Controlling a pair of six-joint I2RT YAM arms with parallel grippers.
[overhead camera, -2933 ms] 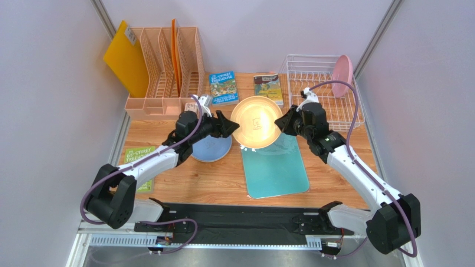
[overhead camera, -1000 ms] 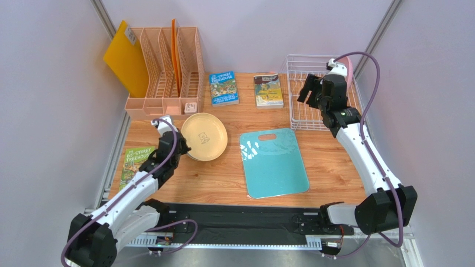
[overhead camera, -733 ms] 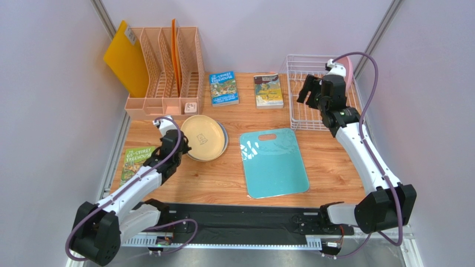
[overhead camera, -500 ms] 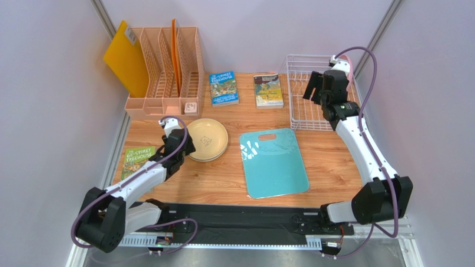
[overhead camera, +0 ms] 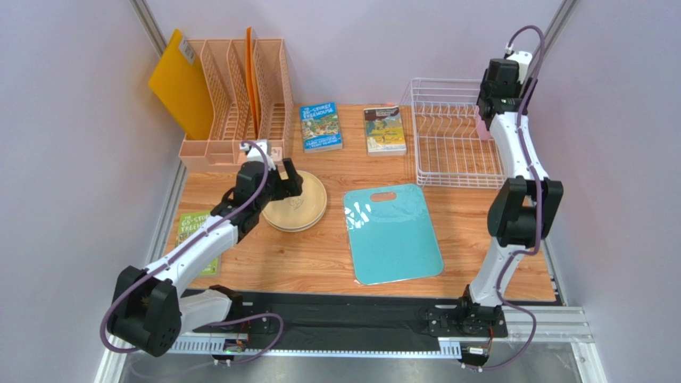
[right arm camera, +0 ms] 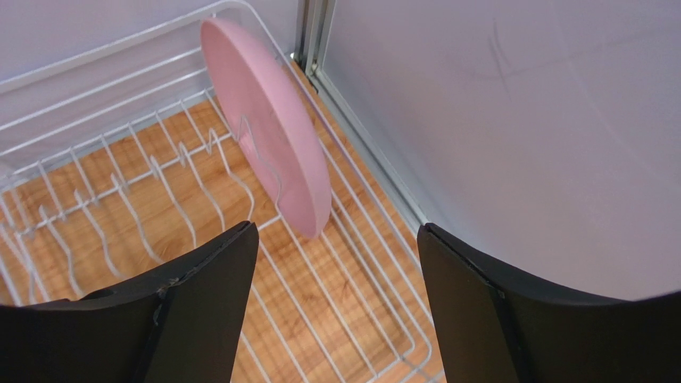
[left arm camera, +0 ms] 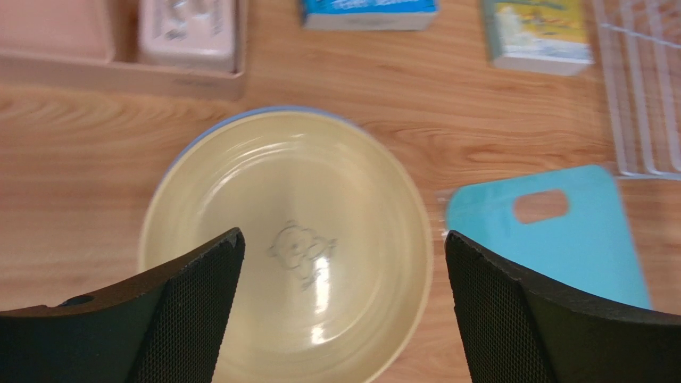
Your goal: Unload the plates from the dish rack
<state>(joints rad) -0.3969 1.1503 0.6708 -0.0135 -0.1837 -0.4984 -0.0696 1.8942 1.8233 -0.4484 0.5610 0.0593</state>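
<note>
While hovering left of centre in the top view, grips nothing: left hand (overhead camera: 289, 185), fingers spread wide over cream-yellow plate (left arm camera: 288, 263). Beneath that plate, flat on wooden tabletop (overhead camera: 312, 257), grey-blue plate (left arm camera: 209, 128), only a rim sliver showing. Right of the stack, teal cutting board (overhead camera: 396, 235). At upper right, white wire dish rack (overhead camera: 448, 136), with pink plate (right arm camera: 264, 136) standing tilted on edge at its right end. Above the pink plate, right hand (right arm camera: 336, 231), likewise wide open and empty.

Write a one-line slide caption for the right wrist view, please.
Open right gripper hovers above a pink plate standing tilted on edge in the white wire dish rack.
</note>
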